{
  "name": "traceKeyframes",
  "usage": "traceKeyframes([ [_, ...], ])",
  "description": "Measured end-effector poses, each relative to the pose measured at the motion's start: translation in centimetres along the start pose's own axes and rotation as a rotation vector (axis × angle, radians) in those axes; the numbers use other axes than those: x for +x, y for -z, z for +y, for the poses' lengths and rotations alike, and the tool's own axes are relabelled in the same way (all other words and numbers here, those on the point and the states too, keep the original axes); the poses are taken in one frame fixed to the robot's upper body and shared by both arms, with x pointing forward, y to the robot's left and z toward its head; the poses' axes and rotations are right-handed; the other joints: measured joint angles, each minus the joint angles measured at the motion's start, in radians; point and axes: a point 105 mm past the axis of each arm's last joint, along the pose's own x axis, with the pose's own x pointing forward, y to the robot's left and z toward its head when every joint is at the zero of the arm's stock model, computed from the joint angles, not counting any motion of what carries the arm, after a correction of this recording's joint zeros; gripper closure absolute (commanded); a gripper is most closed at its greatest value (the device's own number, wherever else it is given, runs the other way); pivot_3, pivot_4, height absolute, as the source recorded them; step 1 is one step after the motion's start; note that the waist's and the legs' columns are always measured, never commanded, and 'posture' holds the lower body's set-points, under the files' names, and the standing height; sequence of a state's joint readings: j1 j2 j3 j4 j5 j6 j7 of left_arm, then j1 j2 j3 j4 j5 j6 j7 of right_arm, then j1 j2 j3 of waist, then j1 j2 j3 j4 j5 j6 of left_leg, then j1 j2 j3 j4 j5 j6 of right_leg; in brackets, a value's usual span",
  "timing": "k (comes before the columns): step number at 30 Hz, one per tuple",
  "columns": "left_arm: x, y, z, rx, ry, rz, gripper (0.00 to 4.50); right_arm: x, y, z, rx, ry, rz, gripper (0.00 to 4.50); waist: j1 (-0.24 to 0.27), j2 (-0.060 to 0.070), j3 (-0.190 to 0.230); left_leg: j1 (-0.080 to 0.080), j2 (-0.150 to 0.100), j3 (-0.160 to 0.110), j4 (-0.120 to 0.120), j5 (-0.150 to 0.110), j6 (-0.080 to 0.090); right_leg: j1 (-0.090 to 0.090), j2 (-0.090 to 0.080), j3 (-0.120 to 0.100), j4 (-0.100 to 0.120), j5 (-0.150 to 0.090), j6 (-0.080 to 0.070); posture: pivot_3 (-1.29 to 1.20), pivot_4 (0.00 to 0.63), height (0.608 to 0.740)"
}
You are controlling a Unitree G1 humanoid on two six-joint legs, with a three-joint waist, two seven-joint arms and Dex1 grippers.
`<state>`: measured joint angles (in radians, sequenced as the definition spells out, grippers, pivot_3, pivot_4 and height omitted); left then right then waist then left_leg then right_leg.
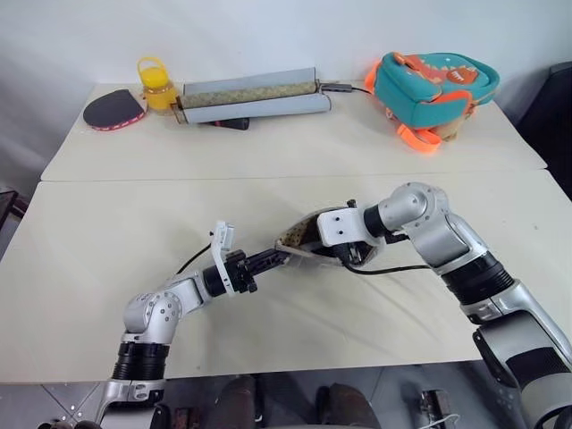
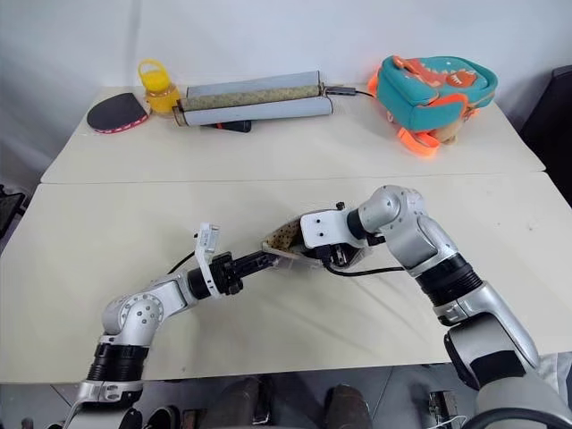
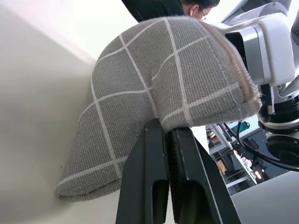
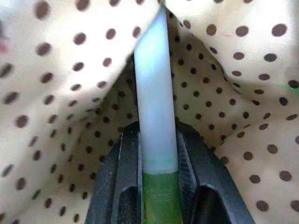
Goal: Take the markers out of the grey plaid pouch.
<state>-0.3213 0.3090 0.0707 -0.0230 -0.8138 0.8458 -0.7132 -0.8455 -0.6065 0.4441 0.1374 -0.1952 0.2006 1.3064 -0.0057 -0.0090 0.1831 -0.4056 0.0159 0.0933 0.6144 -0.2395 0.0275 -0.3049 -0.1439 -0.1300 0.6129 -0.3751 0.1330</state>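
Mint marker [image 4: 155,112] sits clamped between right tool [image 4: 158,154] inside pouch [image 3: 154,84].

Grey plaid pouch [image 3: 163,79]: grey woven fabric with white grid lines; tan lining with dark dots visible at the mouth; lies near the front middle of the table, one end raised off the surface and the mouth spread open; fabric bulges and folds rather than lying flat. Mint marker [image 4: 154,98]: pale mint barrel with green cap; sits inside the pouch, surrounded by the dotted lining; barrel runs deeper into the pouch, cap end towards the opening. Red marker: cannot be made out.
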Motion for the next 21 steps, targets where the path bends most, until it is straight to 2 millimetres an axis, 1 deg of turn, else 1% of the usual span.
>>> traceKeyframes([
  [5, 0.0, -0.1, -0.1, 0.009, 0.002, -0.006, 4.5, -0.4, -0.2, 0.0, 0.028, 0.002, -0.014, 3.96, 0.002, 0.0, 0.0, 0.0, 0.0, 0.0, 0.0, 0.0, 0.0, 0.0, 0.0, 0.0, 0.0, 0.0, 0.0, 0.0, 0.15, 0.74],
  [7, 0.0, -0.1, -0.1, 0.008, 0.002, -0.004, 4.5, -0.5, -0.1, 0.2, 0.051, -0.006, -0.022, 3.22, 0.002, 0.0, 0.0, 0.0, 0.0, 0.0, 0.0, 0.0, 0.0, 0.0, 0.0, 0.0, 0.0, 0.0, 0.0, 0.0, 0.15, 0.74],
  [9, -0.1, 0.1, 0.1, 0.006, -0.009, -0.001, 4.5, -0.9, -1.1, 0.1, 0.052, -0.003, -0.079, 2.65, 0.002, 0.0, 0.0, 0.0, 0.0, 0.0, 0.0, 0.0, 0.0, 0.0, 0.0, 0.0, 0.0, 0.0, 0.0, 0.0, 0.15, 0.74],
  [10, -0.1, 0.1, 0.1, 0.006, -0.009, 0.0, 4.5, -1.3, -1.8, -0.2, 0.046, 0.018, -0.116, 2.22, 0.002, 0.0, 0.0, 0.0, 0.0, 0.0, 0.0, 0.0, 0.0, 0.0, 0.0, 0.0, 0.0, 0.0, 0.0, 0.0, 0.15, 0.74],
  [12, -0.1, 0.1, 0.1, 0.006, -0.01, 0.001, 4.5, -1.5, -2.2, -0.5, 0.036, 0.039, -0.135, 1.64, 0.002, 0.0, 0.0, 0.0, 0.0, 0.0, 0.0, 0.0, 0.0, 0.0, 0.0, 0.0, 0.0, 0.0, 0.0, 0.0, 0.15, 0.74],
  [15, -0.1, 0.1, 0.1, 0.007, -0.011, 0.002, 4.5, -1.8, -2.3, -0.6, 0.041, 0.046, -0.145, 1.64, 0.003, 0.0, 0.0, 0.0, 0.0, 0.0, 0.0, 0.0, 0.0, 0.0, 0.0, 0.0, 0.0, 0.0, 0.0, 0.0, 0.15, 0.74],
  [20, -0.1, 0.3, 0.2, 0.004, -0.015, 0.001, 4.5, -2.2, -1.7, -0.6, 0.047, 0.049, -0.122, 1.64, 0.002, 0.0, 0.0, 0.0, 0.0, 0.0, 0.0, 0.0, 0.0, 0.0, 0.0, 0.0, -0.001, 0.0, 0.0, 0.0, 0.15, 0.74],
  [21, -0.2, 0.3, 0.2, 0.003, -0.016, 0.001, 4.5, -2.2, -1.7, -0.5, 0.042, 0.044, -0.12, 1.82, 0.002, 0.0, 0.0, 0.0, 0.0, 0.0, 0.0, 0.0, 0.0, 0.0, 0.0, 0.0, -0.001, 0.0, 0.0, 0.0, 0.15, 0.74],
])
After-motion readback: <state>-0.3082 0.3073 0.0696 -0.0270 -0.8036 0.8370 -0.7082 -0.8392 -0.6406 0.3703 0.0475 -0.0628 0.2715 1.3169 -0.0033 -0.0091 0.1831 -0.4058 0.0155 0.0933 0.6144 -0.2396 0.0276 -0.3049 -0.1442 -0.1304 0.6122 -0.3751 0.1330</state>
